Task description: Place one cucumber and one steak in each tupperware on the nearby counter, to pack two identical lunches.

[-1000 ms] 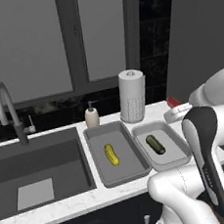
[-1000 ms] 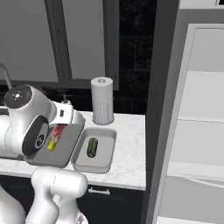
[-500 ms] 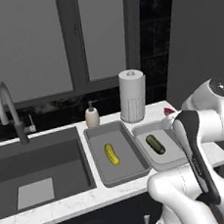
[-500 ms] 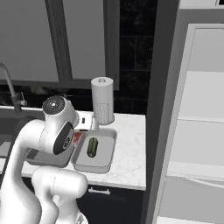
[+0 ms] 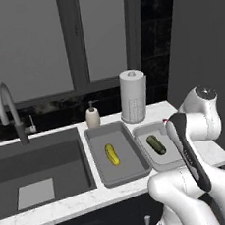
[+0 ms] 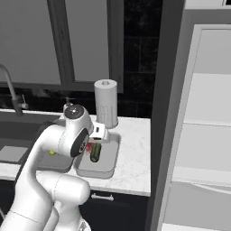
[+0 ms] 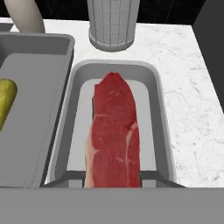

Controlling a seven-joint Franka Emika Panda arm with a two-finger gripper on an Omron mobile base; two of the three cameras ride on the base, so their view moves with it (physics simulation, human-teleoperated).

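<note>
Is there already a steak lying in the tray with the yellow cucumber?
No, the left tupperware holds just the yellow cucumber.

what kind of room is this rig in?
A kitchen, a rendered one. A dark sink basin with a curved faucet is set into the white marbled counter, a paper towel roll stands by the window, and pale fridge shelves sit to the right.

Glossy white rounded arm [image 5: 193, 194] segments; dark grey joint bands; round silver-grey joint cap
</note>
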